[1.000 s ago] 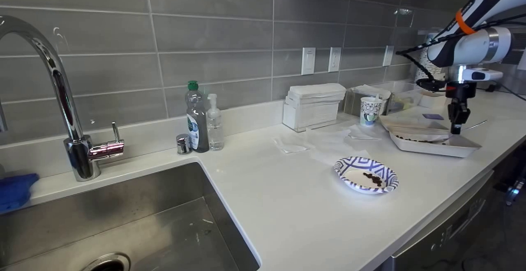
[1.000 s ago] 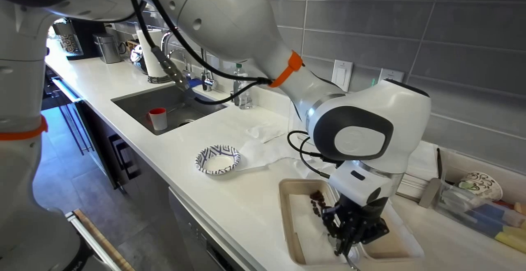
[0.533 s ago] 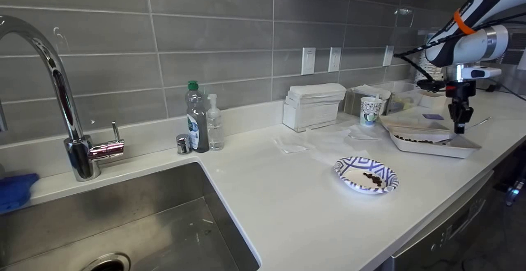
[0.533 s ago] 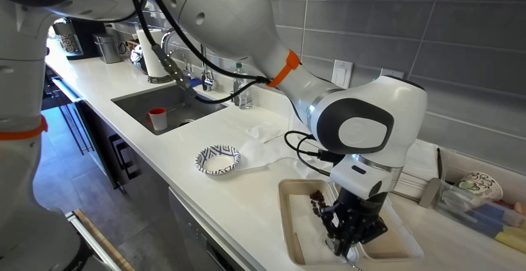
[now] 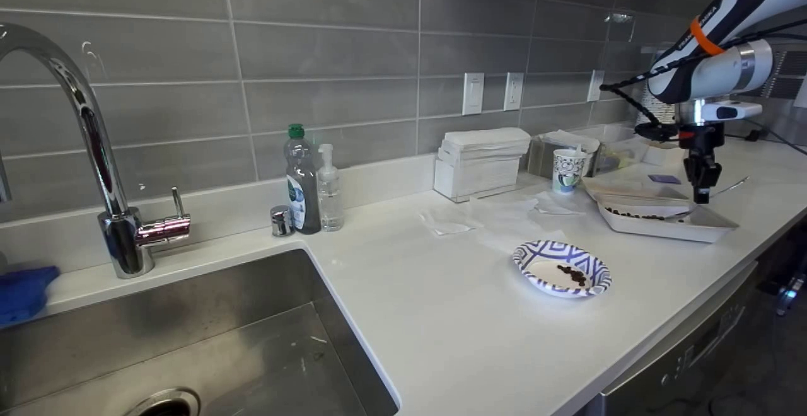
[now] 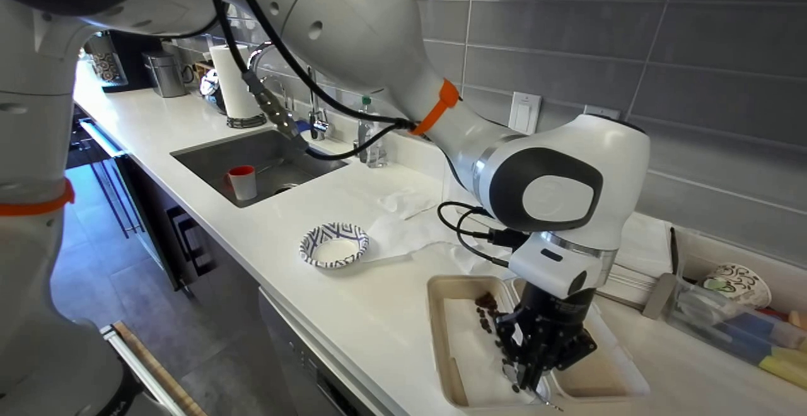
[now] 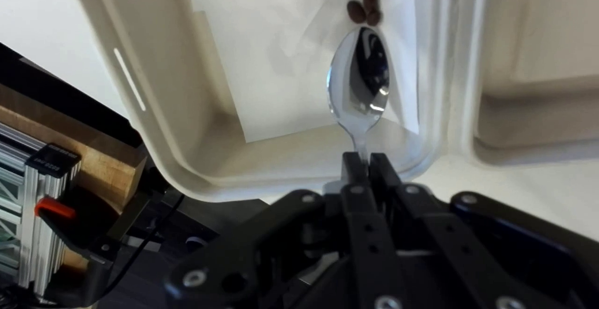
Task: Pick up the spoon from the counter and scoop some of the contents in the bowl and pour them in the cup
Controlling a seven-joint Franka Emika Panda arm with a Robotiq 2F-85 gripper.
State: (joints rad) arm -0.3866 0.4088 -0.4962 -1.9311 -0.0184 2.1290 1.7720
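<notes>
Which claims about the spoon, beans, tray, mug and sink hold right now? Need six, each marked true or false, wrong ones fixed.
1. The fingers are closed on the spoon. True.
2. Dark beans lie in the beige tray, just past the spoon's tip in the wrist view. True.
3. The spoon is heaped with beans. False: none show in it.
4. The red-lined mug is in the sink. True.
5. The spoon is over the sink. False: its scoop end is over the tray.
6. The mug is tipped on its side. False: it stands upright.
</notes>
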